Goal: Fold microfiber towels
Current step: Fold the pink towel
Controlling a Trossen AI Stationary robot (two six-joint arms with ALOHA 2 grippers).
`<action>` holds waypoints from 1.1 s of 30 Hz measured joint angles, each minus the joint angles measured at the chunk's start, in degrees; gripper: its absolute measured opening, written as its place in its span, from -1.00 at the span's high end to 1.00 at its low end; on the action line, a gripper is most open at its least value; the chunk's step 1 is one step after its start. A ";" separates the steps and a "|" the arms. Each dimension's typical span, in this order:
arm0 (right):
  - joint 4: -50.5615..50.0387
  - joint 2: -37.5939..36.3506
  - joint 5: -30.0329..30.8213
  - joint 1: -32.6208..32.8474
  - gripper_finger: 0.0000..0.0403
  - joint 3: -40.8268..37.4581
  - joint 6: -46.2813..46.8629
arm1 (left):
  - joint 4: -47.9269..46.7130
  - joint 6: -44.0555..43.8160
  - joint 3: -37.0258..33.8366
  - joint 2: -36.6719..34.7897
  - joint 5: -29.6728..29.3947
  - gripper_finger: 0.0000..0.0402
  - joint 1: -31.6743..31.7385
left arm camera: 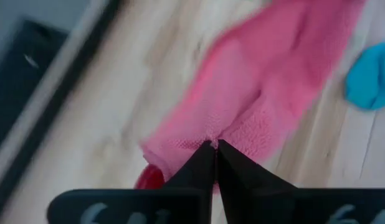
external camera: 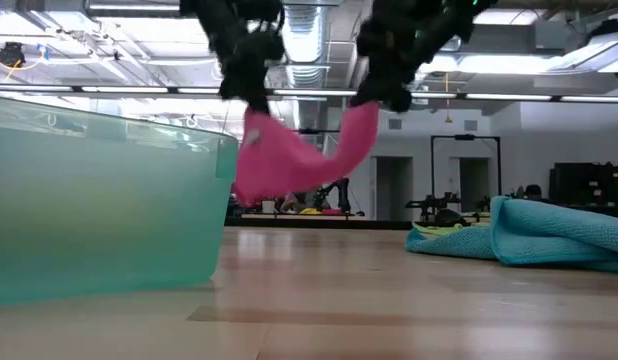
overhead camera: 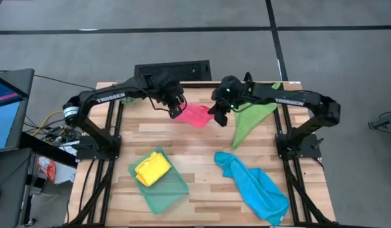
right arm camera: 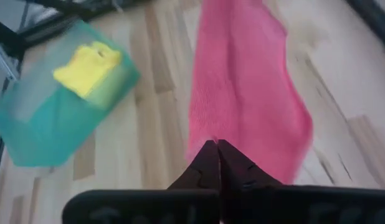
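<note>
The pink towel (overhead camera: 195,114) hangs in the air between my two grippers at the far middle of the table; in the low view (external camera: 289,160) it sags clear of the wood. My left gripper (overhead camera: 176,109) is shut on its left end, my right gripper (overhead camera: 219,114) on its right end. The green towel (overhead camera: 249,120) lies spread at the far right. The blue towel (overhead camera: 255,187) lies crumpled at the near right. The yellow towel (overhead camera: 152,169) lies folded in the teal tray (overhead camera: 167,193). My left gripper pinches the pink towel's left end (left arm camera: 208,138) between its two fingers, coming from above. The towel hangs below the fingers, clear of the table. My right gripper pinches the towel's right end (right arm camera: 211,134) between its two fingers, from above. The cloth sags slack between the two holds.
A dark box (overhead camera: 173,69) stands at the table's far edge behind the grippers. The teal tray's wall (external camera: 99,200) fills the left of the low view. Bare wood lies in the middle of the table (overhead camera: 195,152).
</note>
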 joint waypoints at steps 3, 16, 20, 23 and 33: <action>0.28 2.57 -2.67 -1.68 0.93 0.10 -1.47 | 4.46 -1.02 -5.47 -0.15 2.71 0.80 1.08; -0.25 9.97 -6.61 -1.52 0.92 0.03 -4.96 | 21.88 -5.87 -20.14 -0.11 10.15 -0.06 -0.51; -0.49 9.72 -6.75 -1.64 0.94 0.01 -5.27 | 25.77 -2.80 -21.05 0.98 8.09 -0.07 -2.90; -0.51 9.57 -7.20 -1.64 0.96 0.03 -5.26 | 25.59 0.98 -21.24 3.29 6.27 -0.05 -4.48; -2.84 9.60 -7.38 -1.12 0.93 0.03 -5.48 | 24.99 2.00 -21.24 7.52 -1.83 0.00 -4.13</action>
